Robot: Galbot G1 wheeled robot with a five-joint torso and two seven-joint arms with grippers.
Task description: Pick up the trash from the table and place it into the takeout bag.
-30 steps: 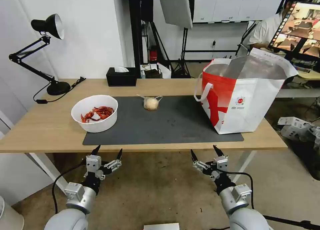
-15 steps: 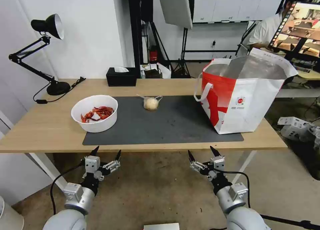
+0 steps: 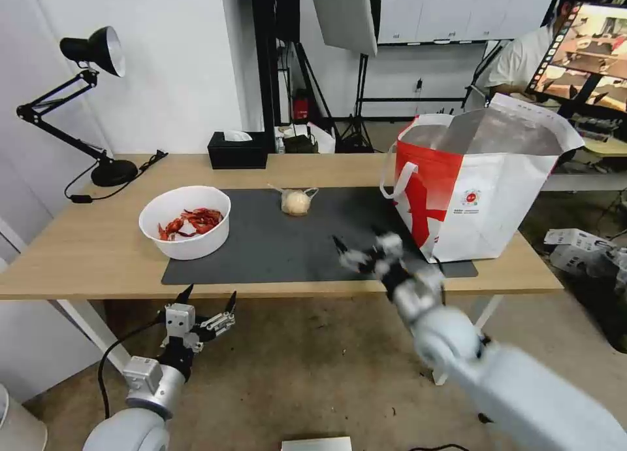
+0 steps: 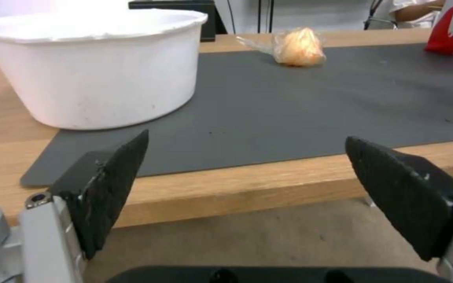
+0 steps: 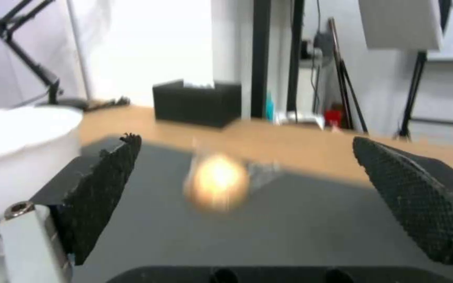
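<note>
Beige ball bag (image 3: 296, 202) ahead, R pincer (image 3: 358, 247) spread.

Right pincer (image 5: 247, 173) wide open, two black textured fingers (image 5: 106, 184) spread apart above the dark grey mat (image 5: 268, 236) on the light-wood counter (image 5: 310, 145). Blurred beige ball in a clear bag (image 5: 218, 181) on the mat, between the fingers. White round bowl (image 5: 17, 153) to one side. Black rectangular tissue box (image 5: 195, 100) further back on the counter.
</note>
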